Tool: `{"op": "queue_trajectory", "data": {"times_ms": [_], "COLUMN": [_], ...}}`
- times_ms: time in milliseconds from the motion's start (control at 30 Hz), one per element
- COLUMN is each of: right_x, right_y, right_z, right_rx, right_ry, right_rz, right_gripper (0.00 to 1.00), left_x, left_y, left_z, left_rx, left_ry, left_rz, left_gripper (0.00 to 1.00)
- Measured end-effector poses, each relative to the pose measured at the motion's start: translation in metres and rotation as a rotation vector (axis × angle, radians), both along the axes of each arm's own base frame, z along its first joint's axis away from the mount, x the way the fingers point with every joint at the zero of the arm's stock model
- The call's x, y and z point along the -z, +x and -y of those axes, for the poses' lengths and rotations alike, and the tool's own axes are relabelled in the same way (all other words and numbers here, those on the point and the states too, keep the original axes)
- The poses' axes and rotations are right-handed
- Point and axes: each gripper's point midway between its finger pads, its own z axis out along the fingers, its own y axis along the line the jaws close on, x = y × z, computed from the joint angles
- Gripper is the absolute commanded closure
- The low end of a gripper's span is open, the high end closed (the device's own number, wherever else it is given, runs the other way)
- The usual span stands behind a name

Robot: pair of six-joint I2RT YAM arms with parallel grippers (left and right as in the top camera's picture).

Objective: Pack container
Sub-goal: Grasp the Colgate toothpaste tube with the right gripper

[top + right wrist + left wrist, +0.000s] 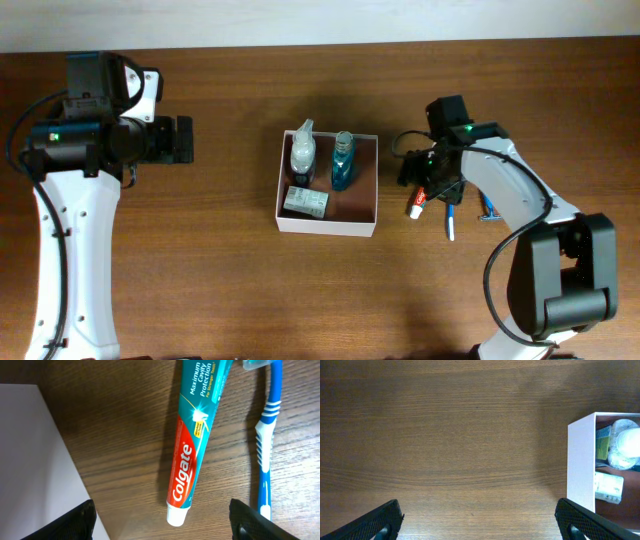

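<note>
Overhead: square white cardboard container, reddish-brown inside, sits at table centre, partly filled. Right end effector spread above red-and-teal toothpaste tube; nothing pinched. Step judged: toothpaste pickup. Descent and closure across tube called for; blue toothbrush near, white wall close. Bare container floor nearest tube offers room. Left end effector spread, idle.
</note>
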Motion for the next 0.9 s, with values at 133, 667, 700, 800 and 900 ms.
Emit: {"op": "queue_trajectory", "data": {"times_ms": [133,667,700,800,900], "right_x": [0.004,0.037,0.04,0.051,0.051], "right_y": [0.003,0.009,0.008,0.005,0.005], "right_z": [0.006,0.008,0.008,0.008,0.008], "right_rx": [0.041,0.068,0.069,0.075,0.075], "right_ry": [-0.055,-0.067,-0.064,-0.055,-0.053], "right_rz": [0.008,-0.036,-0.044,-0.077,-0.078], "right_gripper": [0.22,0.47,0.48,0.51,0.69], "left_x": [0.0,0.0,0.0,0.0,0.0], "left_y": [0.0,0.0,0.0,0.0,0.0], "left_z": [0.0,0.0,0.0,0.0,0.0], "left_rx": [0.0,0.0,0.0,0.0,0.0], "left_ry": [0.0,0.0,0.0,0.0,0.0], "left_rz": [0.0,0.0,0.0,0.0,0.0], "left_gripper": [0.0,0.0,0.0,0.0,0.0]}}
